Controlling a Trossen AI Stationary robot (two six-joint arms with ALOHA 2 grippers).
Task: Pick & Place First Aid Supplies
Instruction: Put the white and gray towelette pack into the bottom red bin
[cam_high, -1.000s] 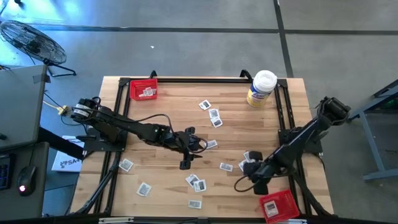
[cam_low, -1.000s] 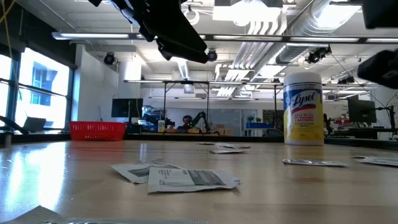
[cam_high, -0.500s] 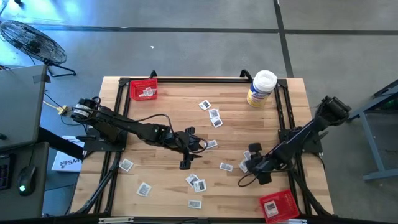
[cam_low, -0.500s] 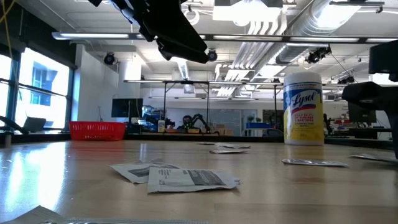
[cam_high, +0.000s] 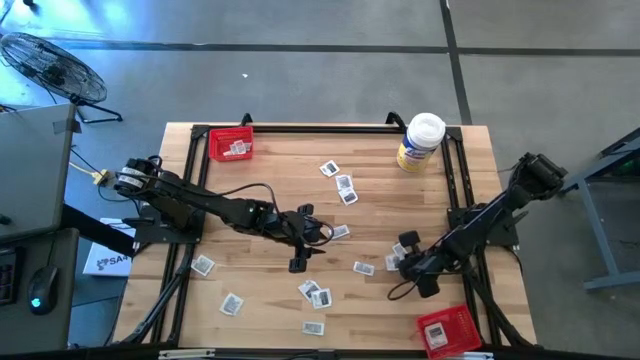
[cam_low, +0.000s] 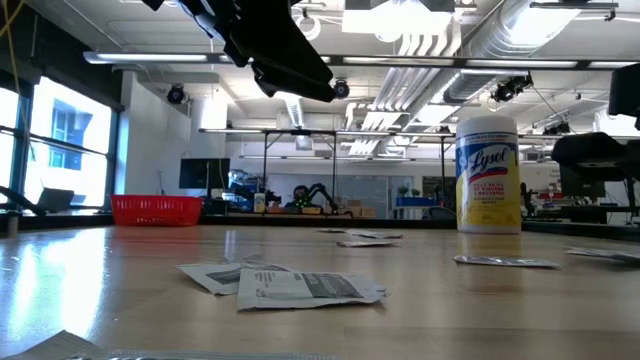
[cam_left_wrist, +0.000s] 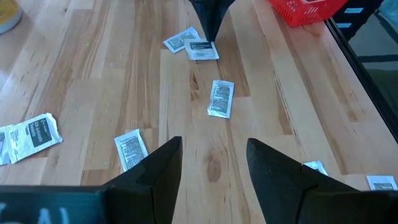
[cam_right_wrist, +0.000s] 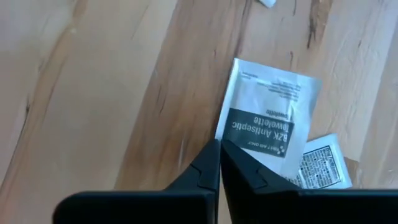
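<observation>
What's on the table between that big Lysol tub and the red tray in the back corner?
In the high view, nothing but bare wood lies between the Lysol tub and the back red tray. The nearest packets sit closer to the table's middle.

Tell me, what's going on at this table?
Two robot arms are sorting small first aid packets scattered over a wooden table into red trays. The right claw is low by a packet near the right edge, fingers shut, tips pinching the packet's edge. The left claw hangs open above the middle. A wipes tub stands at the back.
</observation>
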